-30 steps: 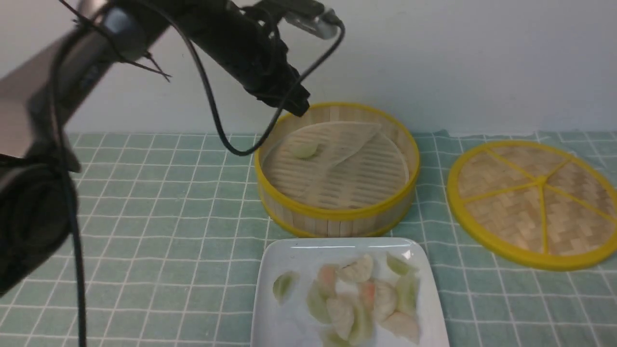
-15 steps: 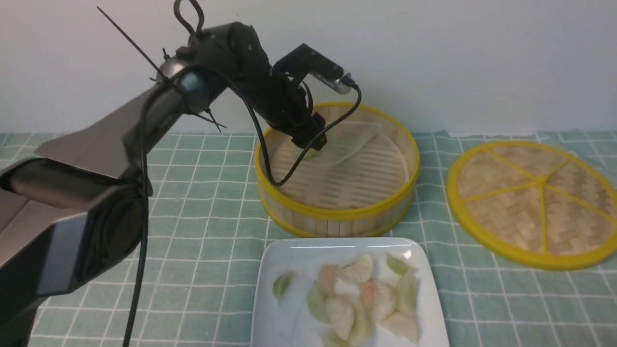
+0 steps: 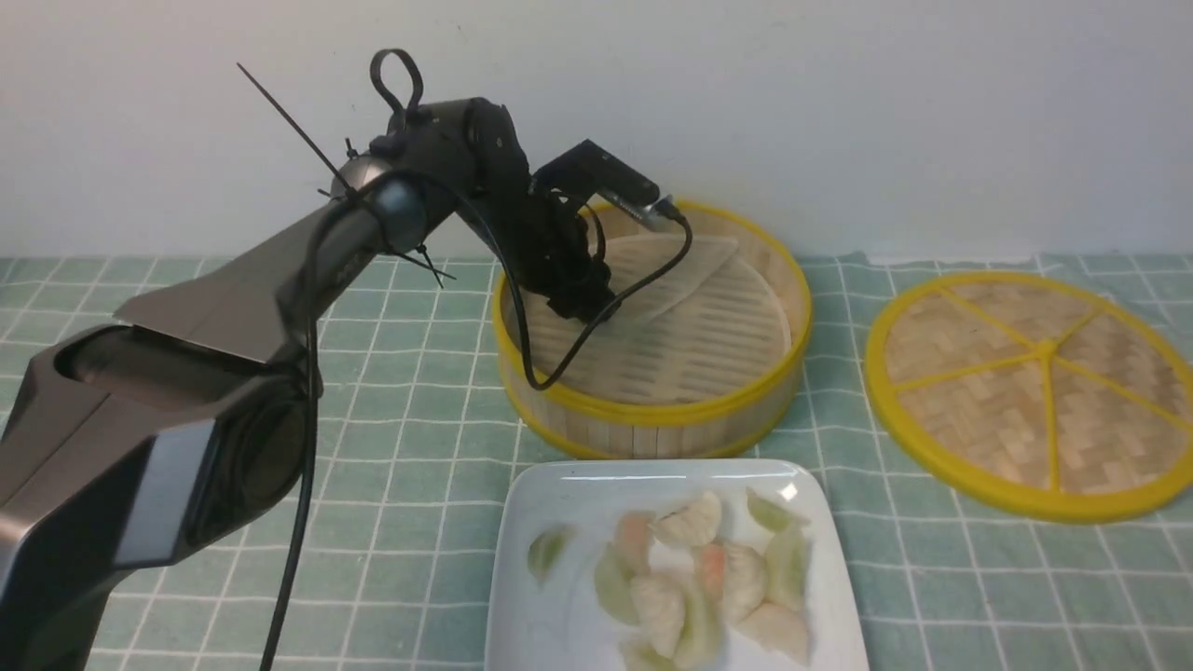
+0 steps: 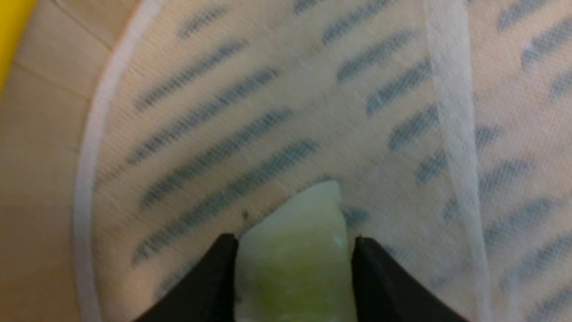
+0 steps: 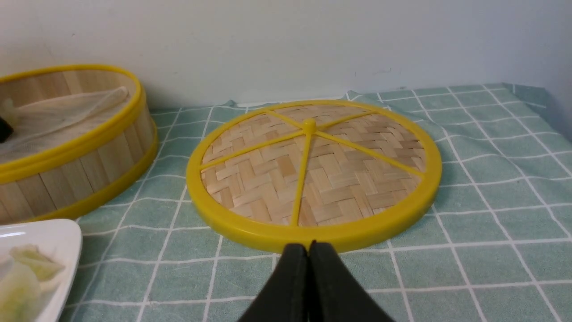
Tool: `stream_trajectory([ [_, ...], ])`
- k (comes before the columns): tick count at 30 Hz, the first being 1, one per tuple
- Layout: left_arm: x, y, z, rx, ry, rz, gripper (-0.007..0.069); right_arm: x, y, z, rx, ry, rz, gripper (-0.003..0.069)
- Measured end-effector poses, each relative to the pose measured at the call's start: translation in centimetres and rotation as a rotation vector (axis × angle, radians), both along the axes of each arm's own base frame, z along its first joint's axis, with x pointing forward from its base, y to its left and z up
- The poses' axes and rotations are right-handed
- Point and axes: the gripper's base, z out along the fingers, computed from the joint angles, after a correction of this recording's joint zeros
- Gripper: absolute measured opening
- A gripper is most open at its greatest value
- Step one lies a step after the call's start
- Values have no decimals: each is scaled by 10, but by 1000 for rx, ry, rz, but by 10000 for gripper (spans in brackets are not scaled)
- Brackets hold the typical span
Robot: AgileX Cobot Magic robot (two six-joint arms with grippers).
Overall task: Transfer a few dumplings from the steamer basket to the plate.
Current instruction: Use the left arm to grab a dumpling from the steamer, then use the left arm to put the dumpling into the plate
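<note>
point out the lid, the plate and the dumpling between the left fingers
lid (image 3: 1044,350), front view, on its centre hub
plate (image 3: 573,494), front view, on bare white near its far left corner
dumpling (image 4: 292,250), left wrist view, on its pale green middle

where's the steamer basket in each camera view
Front view: steamer basket at centre, behind the plate.
Left wrist view: steamer basket fills the picture, around a green dumpling.
Right wrist view: steamer basket partly cut off, beside the woven lid.
Shared landmark: the whitish liner sheet inside it.
</note>
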Motion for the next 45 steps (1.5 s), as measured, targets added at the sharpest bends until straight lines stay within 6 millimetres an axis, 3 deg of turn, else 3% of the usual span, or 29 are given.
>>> stream_trajectory([
  [5, -6, 3, 29, 43, 39, 12, 287, 0, 0, 0, 0, 0, 0, -15],
  [8, -15, 6, 79, 16, 14, 46, 287, 0, 0, 0, 0, 0, 0, -15],
  [10, -19, 7, 98, -6, -17, 55, 287, 0, 0, 0, 0, 0, 0, -15],
  [11, -26, 8, 124, -48, -48, 76, 287, 0, 0, 0, 0, 0, 0, -15],
  [13, -33, 9, 143, -84, -65, 94, 287, 0, 0, 0, 0, 0, 0, -15],
  [14, -42, 10, 164, -140, -65, 137, 287, 0, 0, 0, 1, 0, 0, -15],
  [17, -67, 13, 195, -201, -43, 176, 287, 0, 0, 0, 1, 0, 0, -15],
  [19, -77, 15, 196, -195, -10, 182, 287, 0, 0, 0, 1, 0, 0, -15],
  [20, -100, 16, 199, -177, 39, 176, 287, 0, 0, 0, 1, 0, 0, -15],
  [21, -102, 16, 198, -174, 45, 174, 287, 0, 0, 0, 1, 0, 0, -15],
  [23, -138, 12, 185, -124, 146, 144, 287, 0, 0, 0, 1, 0, 0, -15],
  [24, -138, 12, 185, -124, 146, 144, 287, 0, 0, 0, 1, 0, 0, -15],
  [26, -174, 1, 152, -47, 272, 76, 287, 0, 0, 0, 1, 0, 0, -15],
  [27, -175, 1, 148, -41, 285, 76, 287, 0, 0, 0, 1, 0, 0, -15],
  [28, -194, -8, 119, 16, 381, 36, 287, 0, 0, 0, 1, 0, 0, -15],
  [29, -202, -11, 103, 48, 429, 24, 287, 0, 0, 0, 1, 0, 0, -15],
  [33, -230, -25, 57, 151, 562, -29, 287, 0, 0, 0, 1, 0, 0, -15],
  [37, -238, -37, 38, 188, 586, -55, 287, 0, 0, 0, 1, 0, 0, -15],
  [42, -229, -45, 23, 162, 545, 4, 287, 0, 0, 0, 1, 0, 0, -15],
  [45, -226, -45, 17, 166, 546, 58, 349, 0, 0, 0, 1, 0, 0, -15],
])
